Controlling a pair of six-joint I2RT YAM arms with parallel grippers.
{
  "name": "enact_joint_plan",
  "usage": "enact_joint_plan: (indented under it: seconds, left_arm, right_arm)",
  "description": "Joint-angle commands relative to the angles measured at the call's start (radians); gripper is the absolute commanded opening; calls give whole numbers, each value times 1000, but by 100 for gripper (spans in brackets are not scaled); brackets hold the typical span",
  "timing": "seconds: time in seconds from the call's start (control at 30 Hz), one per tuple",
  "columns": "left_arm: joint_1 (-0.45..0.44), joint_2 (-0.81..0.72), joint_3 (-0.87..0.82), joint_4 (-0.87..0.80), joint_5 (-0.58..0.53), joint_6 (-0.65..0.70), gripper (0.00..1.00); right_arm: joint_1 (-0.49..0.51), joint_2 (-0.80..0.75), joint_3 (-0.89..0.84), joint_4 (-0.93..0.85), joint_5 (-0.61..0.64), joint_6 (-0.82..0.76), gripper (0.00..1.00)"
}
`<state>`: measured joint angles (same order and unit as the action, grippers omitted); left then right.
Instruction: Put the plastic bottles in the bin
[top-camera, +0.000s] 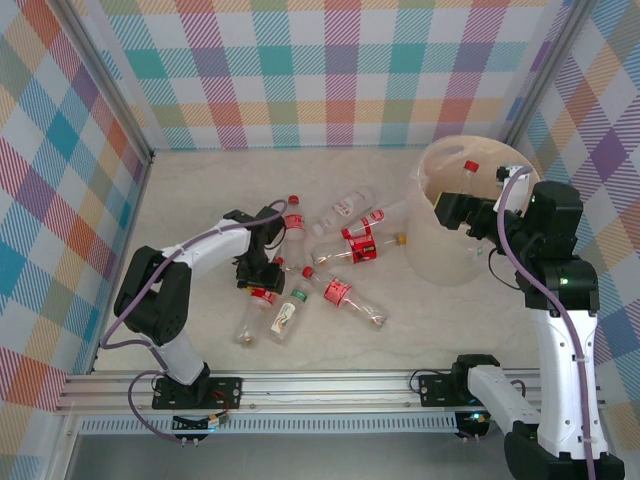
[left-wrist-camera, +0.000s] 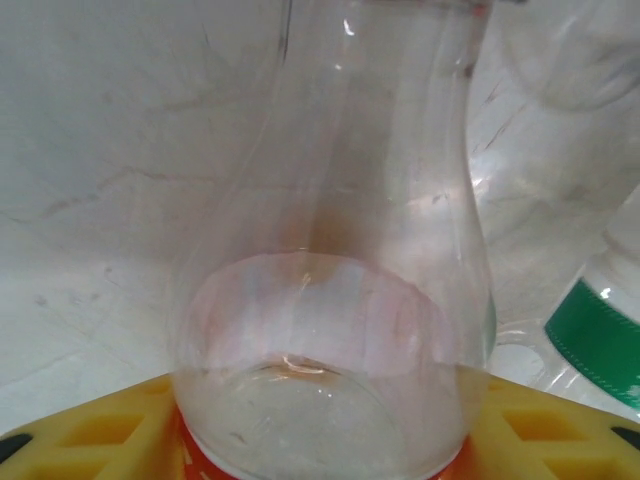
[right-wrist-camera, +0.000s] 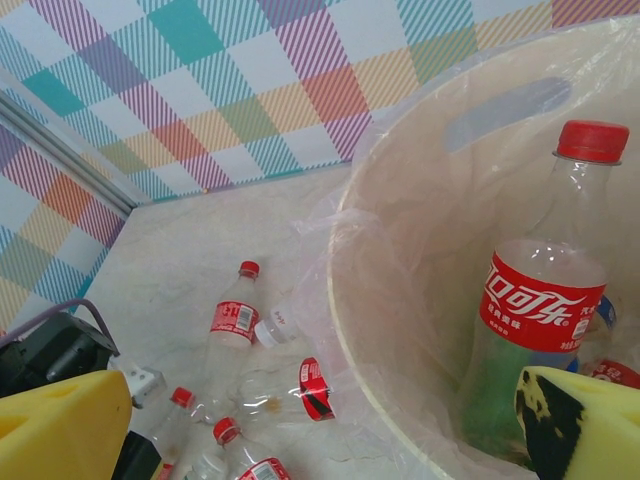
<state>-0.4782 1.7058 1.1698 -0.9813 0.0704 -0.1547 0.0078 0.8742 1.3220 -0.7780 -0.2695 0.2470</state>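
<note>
The left gripper (top-camera: 258, 276) is hanging low over the scattered plastic bottles (top-camera: 338, 291) left of the bin (top-camera: 440, 268). A clear bottle (left-wrist-camera: 330, 250) is sitting between its yellow pads (left-wrist-camera: 140, 402), but I cannot tell whether they are clamping it. The right gripper (top-camera: 447, 210) is hovering wide open over the bin at the far right, where a red-labelled bottle (right-wrist-camera: 545, 300) is standing.

Pale table (top-camera: 200, 190) with bottles (top-camera: 338, 291), bin (top-camera: 440, 255)

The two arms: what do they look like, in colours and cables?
Both the left arm and right arm have white links with black joints. A purple-grey cable runs along each. A small green light glows on the right one. The fingers are yellow.
</note>
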Motion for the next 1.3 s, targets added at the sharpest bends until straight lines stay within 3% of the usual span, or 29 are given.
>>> enact_joint_plan:
  seconds: [0.0,0.2,0.37,0.67,0.83,1.1,1.27]
  left_arm:
    - [13,-35,100,-40,-85,80,56]
    - [23,-75,265,-27,-104,168,56]
    - [-7,-141,276,158,30,172,53]
    - [-36,-299,119,525,217,158,40]
    - [-36,-376,6,638,258,190,33]
    - [-36,-376,-33,695,373,205,20]
    - [-36,-379,-41,695,426,210,19]
  right_arm:
    - [2,6,12,-3,0,-4,98]
    - [6,23,37,6,-131,23,96]
    - [56,41,79,-14,-106,50,94]
    - [436,196,134,17,136,44,93]
    - [582,320,146,89,183,55,94]
    - [631,497,163,214,94,92,93]
    - [618,557,169,275,16,108,92]
